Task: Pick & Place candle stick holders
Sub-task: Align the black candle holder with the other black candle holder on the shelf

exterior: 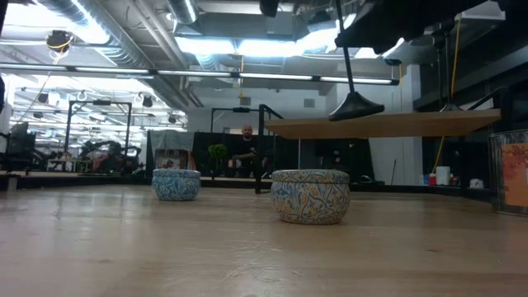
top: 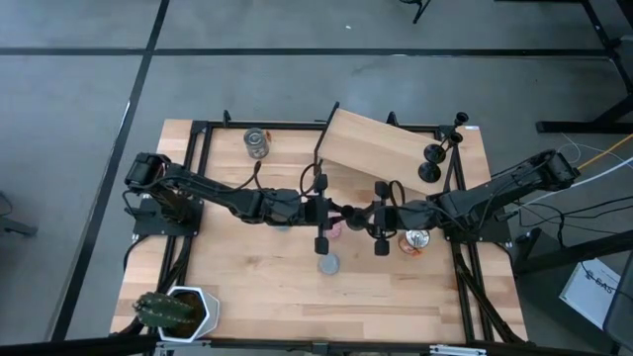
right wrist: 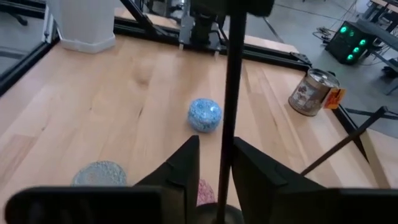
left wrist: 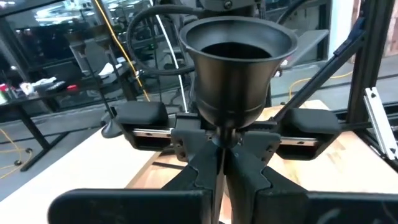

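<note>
Far left and near edge, a white pot with a cactus (top: 176, 311) stands clear of the work. Left arm reaches in toward table centre; the left gripper (top: 322, 211) is clamped shut on the thin stem of a candle stick holder (top: 354, 211), which hangs in the air between both arms, cup up above the left fingers, its stem running down to the base. The right gripper (top: 380, 217) meets it from the other side, fingers (right wrist: 184, 163) straddling the stem with a visible gap, so not yet gripping. Below lie small round tins, one grey (top: 328, 264). Right and far, a raised wooden shelf (top: 371, 148) carries two more holders (top: 435, 158); a can (top: 415, 240) sits under the right arm. Judgement: the holder looks like rigid, light metal, smooth and apt to swivel in a pinch; best taken mid-stem, squarely, near the base end.
</note>
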You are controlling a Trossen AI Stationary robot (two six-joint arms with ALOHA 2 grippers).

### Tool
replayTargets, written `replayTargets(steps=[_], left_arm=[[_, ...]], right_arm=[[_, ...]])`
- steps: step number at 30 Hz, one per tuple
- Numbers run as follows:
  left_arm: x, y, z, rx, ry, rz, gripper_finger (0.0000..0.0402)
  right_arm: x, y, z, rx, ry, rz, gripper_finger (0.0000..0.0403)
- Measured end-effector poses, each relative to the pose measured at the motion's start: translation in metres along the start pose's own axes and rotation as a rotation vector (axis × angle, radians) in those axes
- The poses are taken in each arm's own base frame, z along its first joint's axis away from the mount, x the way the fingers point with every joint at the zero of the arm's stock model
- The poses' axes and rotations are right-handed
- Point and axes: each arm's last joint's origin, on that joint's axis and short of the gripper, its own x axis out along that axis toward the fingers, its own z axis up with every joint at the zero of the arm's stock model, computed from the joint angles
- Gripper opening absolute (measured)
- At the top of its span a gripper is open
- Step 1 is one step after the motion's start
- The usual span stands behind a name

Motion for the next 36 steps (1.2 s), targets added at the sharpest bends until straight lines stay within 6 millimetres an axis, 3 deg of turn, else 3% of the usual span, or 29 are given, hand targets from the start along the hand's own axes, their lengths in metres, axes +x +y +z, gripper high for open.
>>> replayTargets(steps=[17,31,36], left_arm=[[0.008,0.001,-0.008,-0.054,-0.009,0.012,0.0016],[0.009,0.002,-0.011,-0.046,0.008,0.014,0.0032],[0.009,0.002,-0.009,-0.049,-0.004,0.015,0.0036]], right_arm=[[0.0,0.0,-0.005,-0.008,0.051,0.001,0.0023],[-0.002,0.0,-0.011,0.061,0.121,0.018,0.002],[-0.018,-0.006,-0.009,0.062,0.122,0.039,0.0019]])
